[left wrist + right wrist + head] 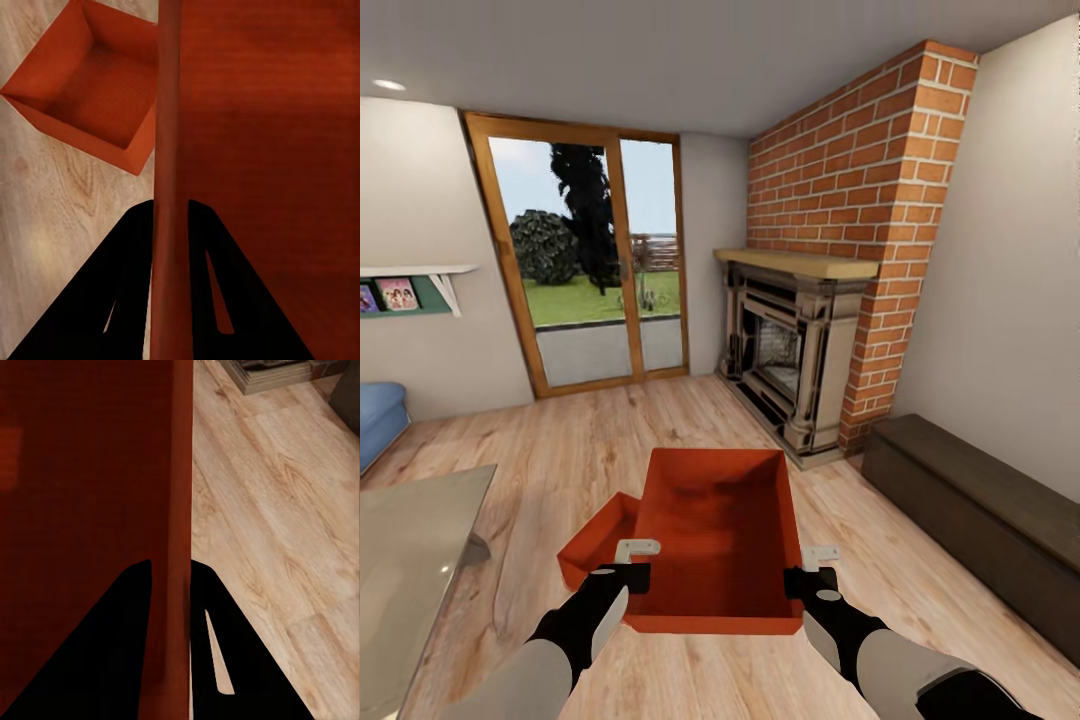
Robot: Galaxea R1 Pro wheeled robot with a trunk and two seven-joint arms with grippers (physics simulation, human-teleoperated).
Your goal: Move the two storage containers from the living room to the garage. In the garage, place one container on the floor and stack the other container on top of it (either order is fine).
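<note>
From the head view I have the larger container [720, 540] lifted between both hands, hiding most of the second container [595, 550] on the wood floor [560, 450] to its left. My left hand [628, 562] clamps the left wall, my right hand [812, 570] the right wall, forearms cut off.

Left wrist view: black fingers [112, 300] pinch the wall edge [169, 187]; the second container [90, 90] lies beyond.

Right wrist view: fingers [225, 660] straddle the right wall [176, 510], floor planks [277, 510] beside.

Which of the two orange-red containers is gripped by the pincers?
The larger-looking storage container, with the left pincer and right pincer clamped on its side walls; the other container sits on the wood floor beside it.
</note>
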